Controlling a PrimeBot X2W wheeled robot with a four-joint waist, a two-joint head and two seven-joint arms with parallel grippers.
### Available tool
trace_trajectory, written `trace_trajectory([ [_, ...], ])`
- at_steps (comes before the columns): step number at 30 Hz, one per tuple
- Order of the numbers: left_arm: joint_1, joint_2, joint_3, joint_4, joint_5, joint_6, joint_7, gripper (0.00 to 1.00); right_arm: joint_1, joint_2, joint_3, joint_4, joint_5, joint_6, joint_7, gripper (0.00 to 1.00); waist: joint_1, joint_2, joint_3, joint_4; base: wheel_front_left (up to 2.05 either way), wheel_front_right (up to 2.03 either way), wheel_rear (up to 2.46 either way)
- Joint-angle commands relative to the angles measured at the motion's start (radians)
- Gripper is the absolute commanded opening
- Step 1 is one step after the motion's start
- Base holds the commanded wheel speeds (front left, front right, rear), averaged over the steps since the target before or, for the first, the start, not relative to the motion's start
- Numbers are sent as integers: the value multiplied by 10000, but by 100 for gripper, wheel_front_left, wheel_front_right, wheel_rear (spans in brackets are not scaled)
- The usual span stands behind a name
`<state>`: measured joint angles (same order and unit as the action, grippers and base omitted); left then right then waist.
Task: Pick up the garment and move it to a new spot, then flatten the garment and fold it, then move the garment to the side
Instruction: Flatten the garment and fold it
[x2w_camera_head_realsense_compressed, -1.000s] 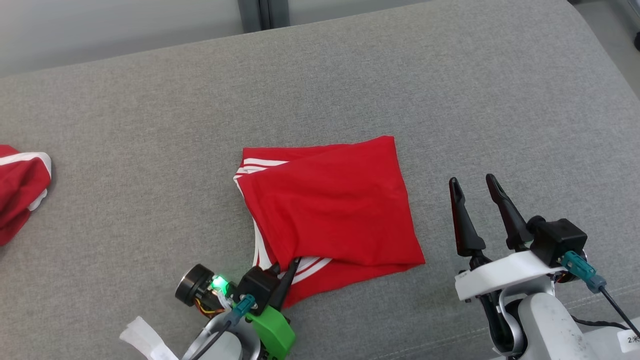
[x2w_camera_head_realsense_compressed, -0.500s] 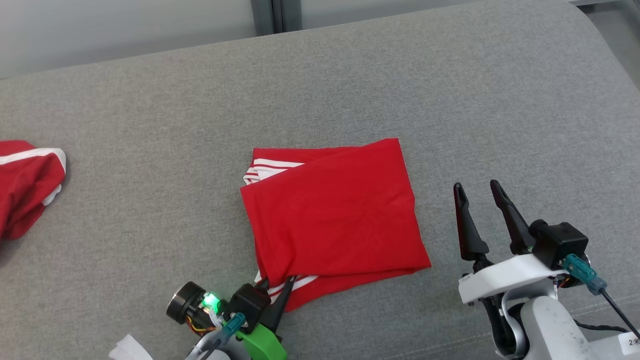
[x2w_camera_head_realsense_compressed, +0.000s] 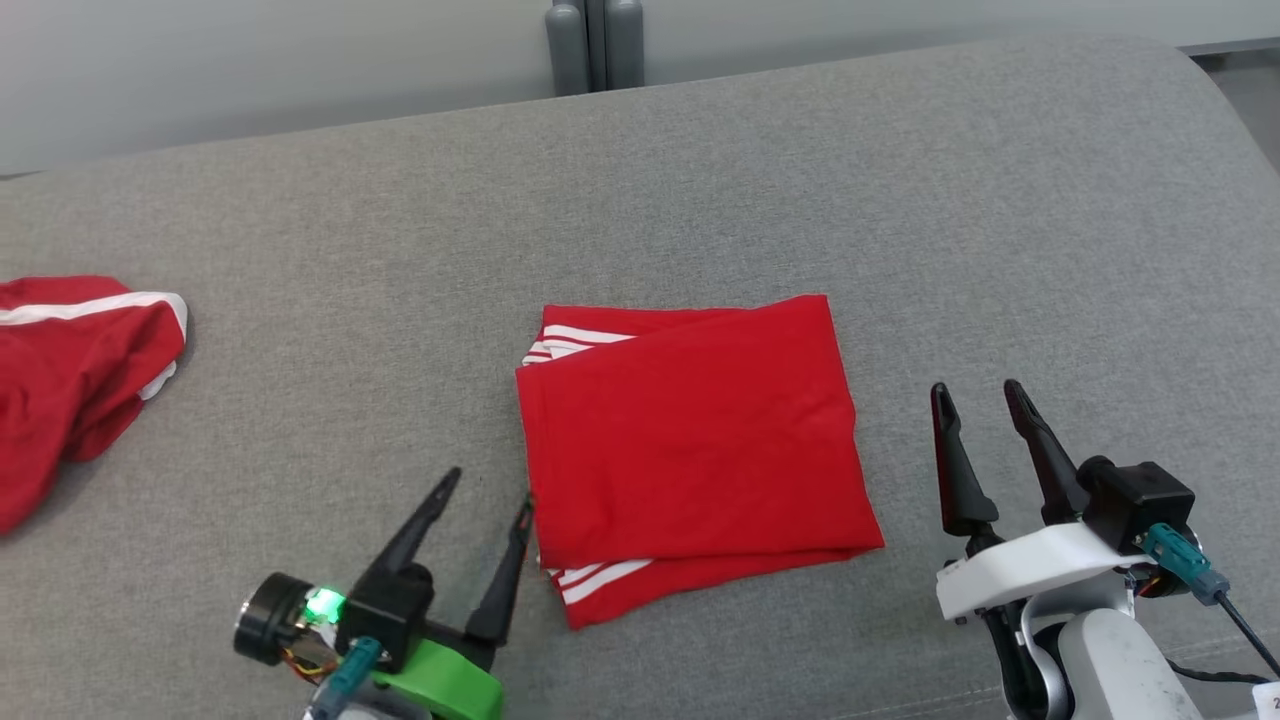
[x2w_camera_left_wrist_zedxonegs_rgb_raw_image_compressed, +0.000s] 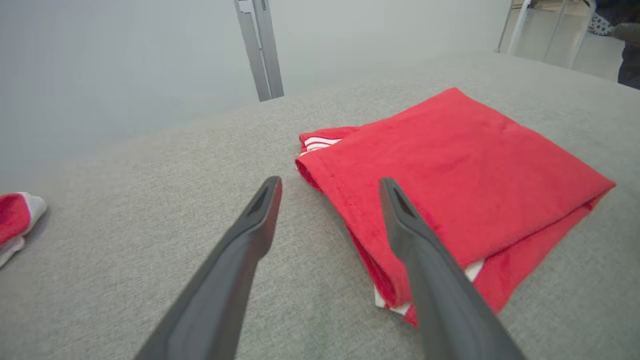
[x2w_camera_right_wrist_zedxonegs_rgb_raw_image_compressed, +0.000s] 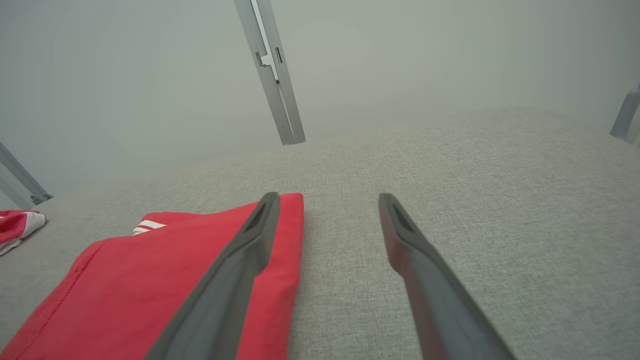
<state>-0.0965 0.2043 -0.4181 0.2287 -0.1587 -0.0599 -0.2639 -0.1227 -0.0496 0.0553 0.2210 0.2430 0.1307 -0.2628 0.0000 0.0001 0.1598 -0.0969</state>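
Observation:
A red garment with white stripes (x2w_camera_head_realsense_compressed: 695, 450) lies folded into a neat rectangle on the grey cushion (x2w_camera_head_realsense_compressed: 700, 180), near the middle. My left gripper (x2w_camera_head_realsense_compressed: 488, 487) stands open just off its near-left corner, holding nothing; in the left wrist view the folded garment (x2w_camera_left_wrist_zedxonegs_rgb_raw_image_compressed: 450, 180) lies to the right of the open left gripper (x2w_camera_left_wrist_zedxonegs_rgb_raw_image_compressed: 330, 185). My right gripper (x2w_camera_head_realsense_compressed: 978, 400) hovers open to the right of the cloth, apart from it. The right wrist view has the garment's edge (x2w_camera_right_wrist_zedxonegs_rgb_raw_image_compressed: 150, 280) beside and behind the left finger of my right gripper (x2w_camera_right_wrist_zedxonegs_rgb_raw_image_compressed: 327, 200).
A second red garment with white trim (x2w_camera_head_realsense_compressed: 70, 370) lies bunched at the cushion's left edge. A grey post (x2w_camera_head_realsense_compressed: 595, 45) rises behind the cushion against a pale wall. Bare grey fabric stretches to the right and behind the folded cloth.
My left gripper has let go of the garment's near-left corner, opened, and drawn back to the left. The head camera has shifted, so the whole scene sits further right and lower.

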Motion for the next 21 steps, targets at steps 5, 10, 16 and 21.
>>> trace_trajectory([
  [5, 254, -25, 1301, -879, -232, 553, -2, 100, 10, -17, -34, -25, -106, -1, -26, 100, 0, -1, -119, 273, 0, 0, 0],
  [10, 376, -201, 2620, -1511, -226, 896, -2, 100, -55, -17, -43, -56, -180, -1, -27, 100, 0, -1, -141, 345, 0, 0, 0],
  [16, 583, -440, 3924, -1783, -37, 1059, -2, 100, -54, -17, -132, -95, -251, -1, -26, 100, 0, -1, -161, 387, 0, 0, 0],
  [21, 788, -631, 4719, -1659, 59, 1081, -2, 100, 37, -17, -192, -72, -295, -1, -26, 100, 0, -1, -236, 416, 0, 0, 0],
])
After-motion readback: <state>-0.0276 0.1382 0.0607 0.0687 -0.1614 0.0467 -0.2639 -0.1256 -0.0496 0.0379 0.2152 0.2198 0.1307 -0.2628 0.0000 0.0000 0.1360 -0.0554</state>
